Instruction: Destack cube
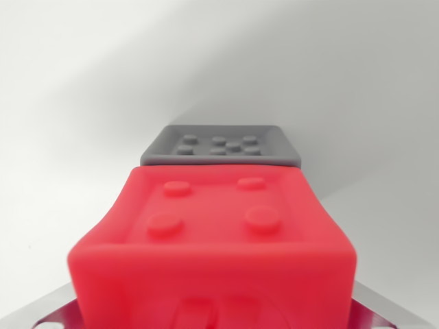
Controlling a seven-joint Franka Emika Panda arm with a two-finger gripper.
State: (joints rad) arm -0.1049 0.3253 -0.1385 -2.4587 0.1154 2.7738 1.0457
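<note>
At 6 o'clock: red cube (226, 226), close to my camera.
At 12 o'clock: grey cube (221, 145) behind it.
End effector: closed on the red cube.
Risk: red cube slipping if held loosely.

Red four-stud cube (219, 240) close up, grey cube (221, 145) just behind.
</note>
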